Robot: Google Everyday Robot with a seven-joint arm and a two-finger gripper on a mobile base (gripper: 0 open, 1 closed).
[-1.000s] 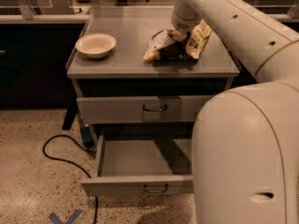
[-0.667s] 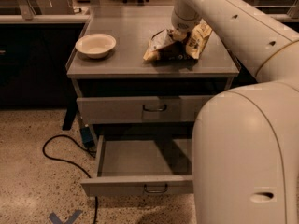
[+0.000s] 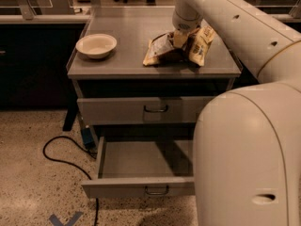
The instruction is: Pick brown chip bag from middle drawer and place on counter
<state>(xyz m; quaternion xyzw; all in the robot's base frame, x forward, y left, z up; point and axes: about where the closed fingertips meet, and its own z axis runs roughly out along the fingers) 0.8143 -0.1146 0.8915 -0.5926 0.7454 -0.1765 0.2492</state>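
The brown chip bag (image 3: 162, 48) lies crumpled on the counter (image 3: 127, 62), right of the middle, its two ends spread left and right. My gripper (image 3: 181, 37) comes down from above onto the bag's middle and is opening on it, with the bag resting on the counter top. The middle drawer (image 3: 141, 161) is pulled out below, open and with nothing visible inside; its low front panel carries a small dark handle (image 3: 156, 190).
A white bowl (image 3: 96, 45) sits on the counter's left side. A taller-fronted drawer (image 3: 141, 109) above the open one is closed. A black cable (image 3: 59, 147) loops on the speckled floor at left. My pale arm and body (image 3: 249, 159) fill the right side.
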